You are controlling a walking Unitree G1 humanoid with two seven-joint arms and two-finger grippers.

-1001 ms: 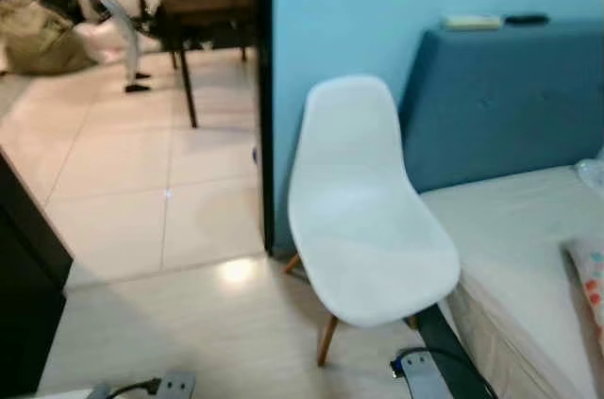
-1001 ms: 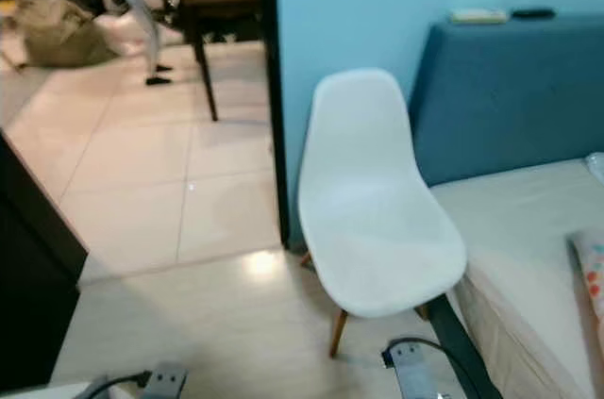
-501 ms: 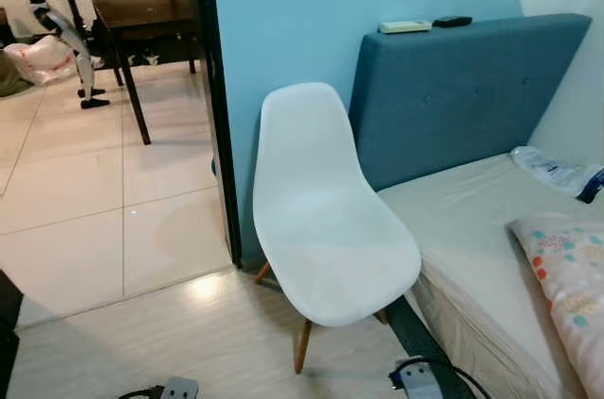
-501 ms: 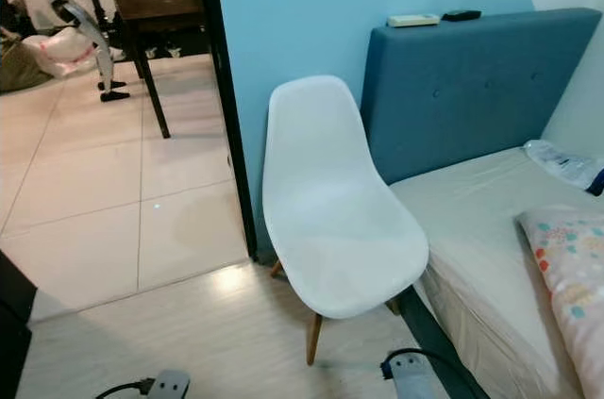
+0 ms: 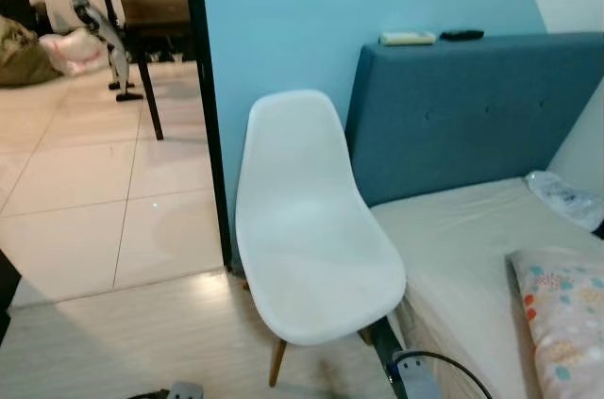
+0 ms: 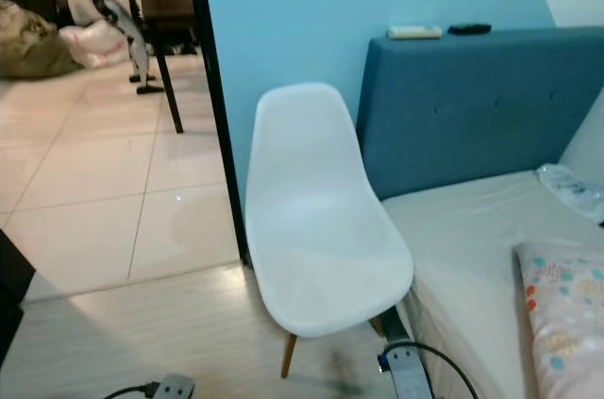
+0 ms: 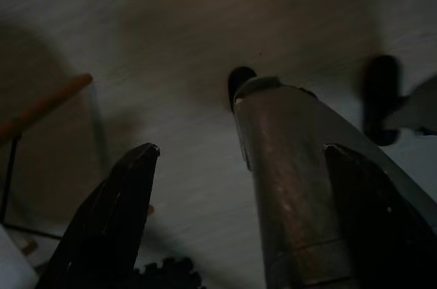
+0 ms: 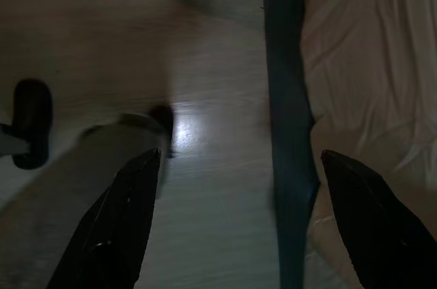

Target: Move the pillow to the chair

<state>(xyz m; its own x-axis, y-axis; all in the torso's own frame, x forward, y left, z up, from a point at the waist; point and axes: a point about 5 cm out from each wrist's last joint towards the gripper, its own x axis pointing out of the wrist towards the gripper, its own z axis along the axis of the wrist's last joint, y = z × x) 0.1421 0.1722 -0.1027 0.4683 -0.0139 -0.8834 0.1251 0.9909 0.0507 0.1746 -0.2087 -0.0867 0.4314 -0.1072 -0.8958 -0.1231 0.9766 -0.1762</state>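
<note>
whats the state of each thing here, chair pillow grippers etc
chair: upright, seat bare
pillow: lying on the bed, not on the chair
left gripper: open, holding nothing, above the floor
right gripper: open, holding nothing, by the bed's edge

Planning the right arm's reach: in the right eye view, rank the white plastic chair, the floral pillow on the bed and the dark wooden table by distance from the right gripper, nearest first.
The right gripper hangs low beside the bed.
1. Floral pillow, on the bed at right.
2. White plastic chair, centre, too close to the pillow to separate surely.
3. Dark wooden table, far left, through the doorway.
</note>
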